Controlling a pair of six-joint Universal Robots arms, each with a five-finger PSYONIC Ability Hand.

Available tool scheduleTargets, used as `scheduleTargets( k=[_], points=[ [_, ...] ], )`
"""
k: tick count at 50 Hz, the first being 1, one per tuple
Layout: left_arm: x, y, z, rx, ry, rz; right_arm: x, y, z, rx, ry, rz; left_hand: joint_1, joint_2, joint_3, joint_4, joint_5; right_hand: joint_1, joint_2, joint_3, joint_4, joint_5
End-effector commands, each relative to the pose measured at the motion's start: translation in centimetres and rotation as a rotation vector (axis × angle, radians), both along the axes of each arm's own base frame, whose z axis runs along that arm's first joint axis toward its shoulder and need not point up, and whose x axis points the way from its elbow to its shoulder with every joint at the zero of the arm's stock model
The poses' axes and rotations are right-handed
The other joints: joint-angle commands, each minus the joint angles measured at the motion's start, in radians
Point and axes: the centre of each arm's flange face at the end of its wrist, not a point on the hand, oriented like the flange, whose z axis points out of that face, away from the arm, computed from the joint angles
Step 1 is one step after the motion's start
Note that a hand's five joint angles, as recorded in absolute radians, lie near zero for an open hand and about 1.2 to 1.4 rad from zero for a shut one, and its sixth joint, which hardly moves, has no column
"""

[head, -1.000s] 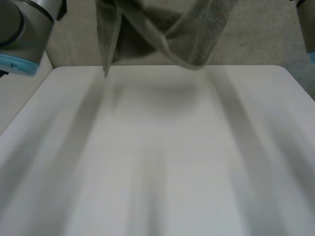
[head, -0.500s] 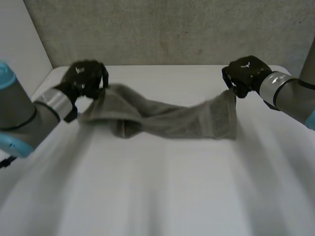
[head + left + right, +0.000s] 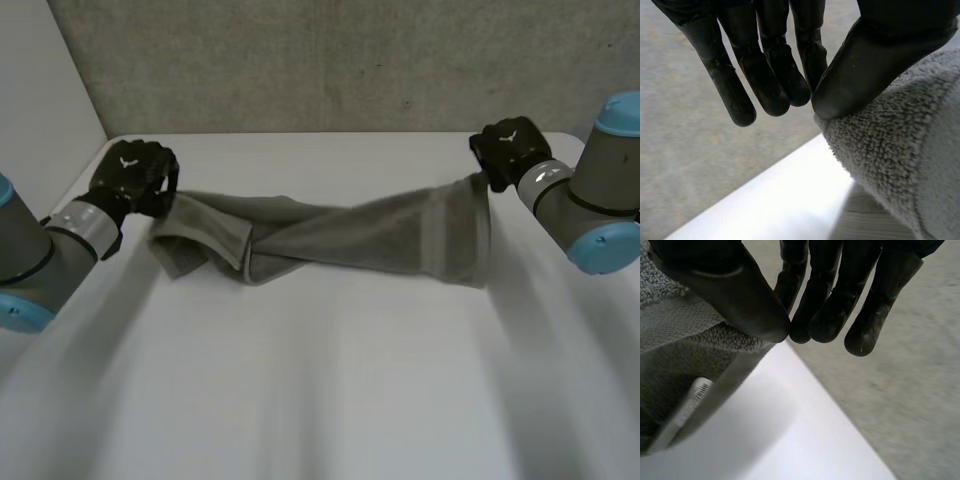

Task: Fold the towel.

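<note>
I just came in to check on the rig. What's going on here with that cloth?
The robot is holding a grey towel by its two ends. The left hand pinches one end between thumb and fingers, and the right hand pinches the other. The towel stretches between them across the far part of the white table, twisted and bunched in the middle. No fold is made yet.
</note>
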Motion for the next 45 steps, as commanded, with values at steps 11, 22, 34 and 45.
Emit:
scheduleTargets(
  k=[11, 22, 34, 45],
  points=[
    [0.7, -1.8, -1.8, 0.022, -0.005, 0.106, -0.3, -1.8, -3.0, 0.011, -0.017, -0.141, -0.761, -0.777, -0.777, -0.775, -0.799, -1.137, -1.138, -1.171, -1.168, -1.161],
    [1.7, 0.1, 0.7, -0.021, -0.045, 0.118, -3.5, 0.2, 3.0, 0.013, -0.120, -0.166, -0.869, -0.886, -0.886, -0.883, -0.908, -1.137, -1.138, -1.171, -1.168, -1.161],
    [-0.6, 8.4, 0.9, -0.033, -0.195, -0.021, -4.1, 6.7, 1.1, 0.188, -0.069, -0.013, -0.834, -0.850, -0.851, -0.848, -0.872, -1.137, -1.138, -1.171, -1.168, -1.161],
    [-3.6, 12.5, -3.2, 0.081, -0.234, -0.137, -4.3, 10.6, -1.7, 0.269, 0.034, 0.041, -0.781, -0.797, -0.798, -0.795, -0.819, -1.137, -1.138, -1.171, -1.168, -1.161]
  ],
)
